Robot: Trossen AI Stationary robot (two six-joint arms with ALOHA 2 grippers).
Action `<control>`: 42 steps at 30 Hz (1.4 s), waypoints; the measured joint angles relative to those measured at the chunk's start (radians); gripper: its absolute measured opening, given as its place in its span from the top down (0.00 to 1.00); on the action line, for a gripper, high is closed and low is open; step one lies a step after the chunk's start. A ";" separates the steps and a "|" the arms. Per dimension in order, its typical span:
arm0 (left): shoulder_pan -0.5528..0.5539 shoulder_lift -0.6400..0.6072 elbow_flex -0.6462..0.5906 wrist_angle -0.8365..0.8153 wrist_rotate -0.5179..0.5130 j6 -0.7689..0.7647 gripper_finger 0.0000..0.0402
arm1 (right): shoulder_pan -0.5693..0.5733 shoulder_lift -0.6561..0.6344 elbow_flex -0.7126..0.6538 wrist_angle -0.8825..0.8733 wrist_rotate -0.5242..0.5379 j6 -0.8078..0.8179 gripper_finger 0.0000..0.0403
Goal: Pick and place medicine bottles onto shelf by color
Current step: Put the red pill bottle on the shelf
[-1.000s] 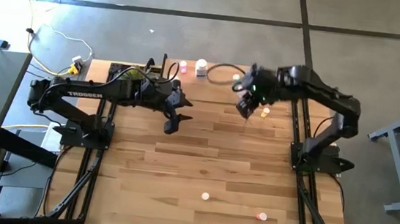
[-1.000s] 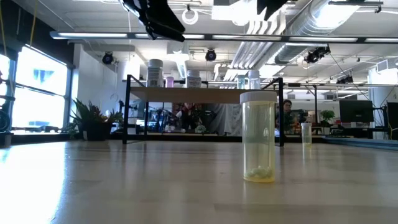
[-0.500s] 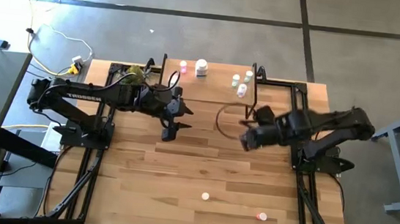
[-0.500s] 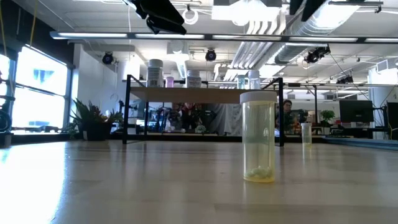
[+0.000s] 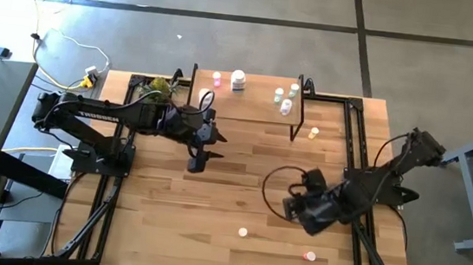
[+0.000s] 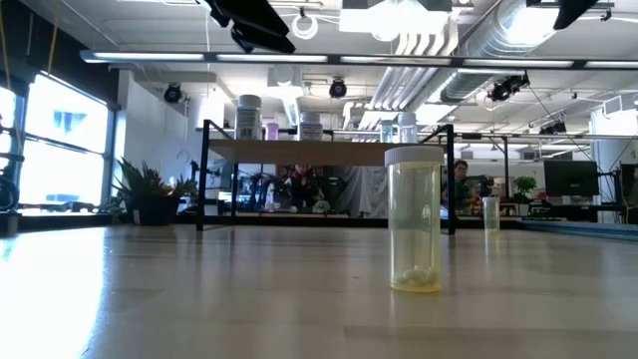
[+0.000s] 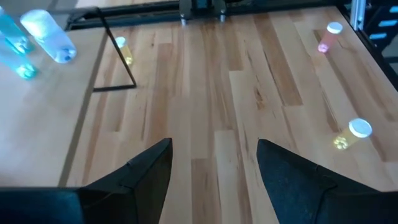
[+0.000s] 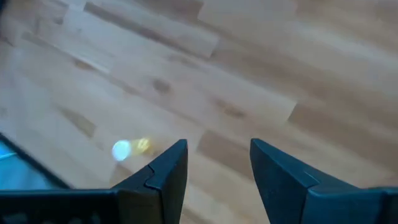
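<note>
The shelf [image 5: 248,107] stands at the table's far middle. On it are a pink bottle [image 5: 216,79], a white one [image 5: 238,80] and three pale ones [image 5: 285,105] at its right end. An orange bottle [image 5: 313,134] stands on the table beside the shelf's right leg. A yellow bottle [image 5: 242,232] and a pink bottle [image 5: 309,256] stand near the front edge. My left gripper [image 5: 197,159] hangs open over the table in front of the shelf's left end. My right gripper [image 5: 303,210] hangs open above the table, a little beyond the pink bottle, with nothing between its fingers [image 8: 165,168].
A green leafy object [image 5: 159,86] lies at the shelf's far left. Black rails [image 5: 100,198] run along both table sides. In the low view the yellow bottle [image 6: 414,219] stands in front of the shelf [image 6: 329,152]. Bare planks stretch across the table's middle.
My right gripper has swung from above the shelf's right end toward the table's near edge, sinking and rolling its wrist; the pale bottles it hid now show on the shelf. My left gripper has drifted slightly toward the near edge. Both stay open.
</note>
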 joint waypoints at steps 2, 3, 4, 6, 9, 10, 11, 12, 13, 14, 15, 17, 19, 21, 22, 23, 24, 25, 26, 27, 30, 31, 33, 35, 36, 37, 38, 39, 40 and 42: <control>-0.005 0.000 0.000 -0.014 0.000 -0.005 0.44 | 0.040 0.001 -0.031 0.063 0.000 0.060 0.59; -0.007 0.000 0.000 -0.020 0.000 -0.008 0.44 | 0.060 0.001 -0.047 0.090 0.000 0.087 0.59; -0.010 0.000 0.000 -0.022 0.000 -0.008 0.44 | 0.080 0.002 -0.060 0.115 0.000 0.111 0.59; -0.015 0.000 0.000 -0.021 0.000 -0.008 0.44 | 0.115 0.004 -0.085 0.177 0.000 0.154 0.59; -0.021 0.000 0.000 -0.021 0.000 -0.008 0.44 | 0.165 0.006 -0.118 0.247 0.000 0.206 0.59; -0.022 0.000 0.000 -0.021 0.000 -0.009 0.44 | 0.178 0.011 -0.122 0.264 0.000 0.221 0.59; -0.024 0.000 0.000 -0.021 0.000 -0.009 0.44 | 0.194 0.016 -0.125 0.274 0.000 0.231 0.59; -0.024 0.000 0.000 -0.021 0.000 -0.009 0.44 | 0.209 0.022 -0.125 0.273 0.000 0.246 0.59; -0.024 0.000 0.000 -0.021 0.000 -0.009 0.44 | 0.223 0.030 -0.125 0.273 0.000 0.258 0.59; -0.024 0.000 0.000 -0.021 0.000 -0.012 0.44 | 0.235 0.039 -0.125 0.274 -0.001 0.267 0.59; -0.024 0.000 0.000 -0.021 0.000 -0.019 0.44 | 0.250 0.047 -0.125 0.274 -0.006 0.272 0.59; -0.024 0.000 0.000 -0.020 0.000 -0.035 0.44 | 0.275 0.064 -0.125 0.274 -0.020 0.284 0.59; -0.024 0.000 0.000 -0.020 0.000 -0.035 0.44 | 0.301 0.082 -0.125 0.274 -0.039 0.289 0.59; -0.024 0.000 0.000 -0.017 0.000 -0.038 0.44 | 0.324 0.095 -0.125 0.275 -0.055 0.296 0.59; -0.024 0.000 0.000 -0.017 -0.001 -0.046 0.44 | 0.335 0.100 -0.125 0.275 -0.065 0.304 0.59; -0.024 0.000 0.000 -0.016 -0.003 -0.056 0.44 | 0.347 0.105 -0.125 0.275 -0.075 0.312 0.59; -0.024 0.000 0.000 -0.016 -0.008 -0.065 0.44 | 0.359 0.108 -0.125 0.275 -0.084 0.317 0.59; -0.024 0.000 0.000 -0.016 -0.016 -0.076 0.44 | 0.371 0.110 -0.125 0.275 -0.088 0.328 0.59; -0.024 0.000 0.000 -0.016 -0.019 -0.086 0.44 | 0.385 0.112 -0.125 0.276 -0.088 0.340 0.59; -0.024 0.000 0.000 -0.016 -0.019 -0.096 0.44 | 0.398 0.114 -0.125 0.276 -0.088 0.355 0.59; -0.024 0.000 0.000 -0.016 -0.020 -0.125 0.44 | 0.434 0.127 -0.125 0.278 -0.090 0.396 0.59; -0.024 0.000 0.000 -0.016 -0.021 -0.132 0.44 | 0.445 0.132 -0.125 0.279 -0.090 0.409 0.59; -0.024 0.000 0.000 -0.016 -0.022 -0.147 0.44 | 0.463 0.145 -0.125 0.279 -0.091 0.427 0.59; -0.024 0.000 0.000 -0.016 -0.022 -0.162 0.44 | 0.480 0.160 -0.125 0.283 -0.094 0.434 0.59; -0.024 0.000 0.000 -0.016 -0.022 -0.167 0.44 | 0.487 0.167 -0.125 0.286 -0.099 0.434 0.59; -0.024 0.000 0.000 -0.016 -0.023 -0.168 0.44 | 0.495 0.175 -0.125 0.291 -0.102 0.434 0.59; -0.024 0.000 0.000 -0.016 -0.023 -0.170 0.44 | 0.502 0.184 -0.125 0.296 -0.105 0.435 0.59; -0.025 0.000 0.000 -0.016 -0.028 -0.177 0.44 | 0.509 0.193 -0.125 0.299 -0.106 0.434 0.59; -0.025 0.000 0.000 -0.016 -0.039 -0.185 0.44 | 0.515 0.200 -0.125 0.303 -0.109 0.434 0.59; -0.025 0.000 0.000 -0.016 -0.057 -0.193 0.44 | 0.527 0.212 -0.125 0.312 -0.113 0.434 0.59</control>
